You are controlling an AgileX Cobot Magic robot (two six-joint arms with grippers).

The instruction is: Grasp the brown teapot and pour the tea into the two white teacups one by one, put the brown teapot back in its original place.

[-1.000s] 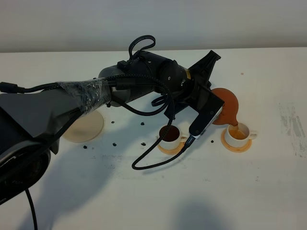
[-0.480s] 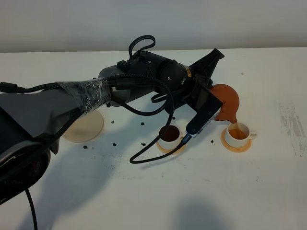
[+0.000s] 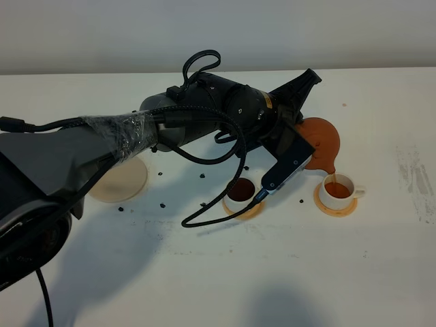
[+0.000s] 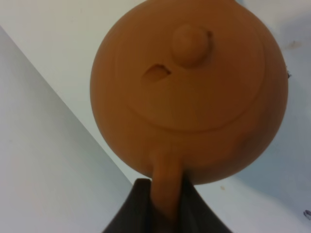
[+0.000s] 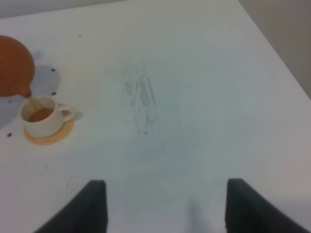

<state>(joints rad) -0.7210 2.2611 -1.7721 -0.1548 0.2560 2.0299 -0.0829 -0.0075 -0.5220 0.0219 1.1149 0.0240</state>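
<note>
Stretching across a white table [image 3: 204,286], the big black left arm [image 3: 204,116] is reaching out to the brown teapot [image 3: 321,142], with a black cable [image 3: 185,222] looping down from it onto the table. The left gripper [image 4: 165,196] is pinching the teapot's straight handle, its two dark fingers pressing against either side of it in the left wrist view. The brown teapot [image 4: 189,92] is hanging in the air above the table, tipping forward with its spout pointing down. Its lid is sitting in place, with the small round knob [image 4: 191,44] showing on top.

Well apart from the teapot, beyond the cup under its spout, the right gripper [image 5: 167,208] is hovering over the table with its two dark fingers standing wide apart, holding nothing.

A flat round beige coaster [image 3: 121,178] is lying bare, well apart from the teapot, on the opposite side of the arm.

Directly under the teapot's spout, the first white teacup [image 3: 337,191] is standing upright on an orange coaster [image 3: 335,206]. A thin stream of tea [image 3: 333,176] is running from the spout into it, and amber tea is showing inside.

The second white teacup [image 3: 240,192] is standing near the teapot, between it and the beige coaster, on its own orange coaster [image 3: 244,211]. The arm's wrist camera [image 3: 286,163] is partly covering this cup, but it seems to be holding dark tea.

Small dark specks [image 3: 163,203] are lying scattered on the table between the teapot and the beige coaster.
</note>
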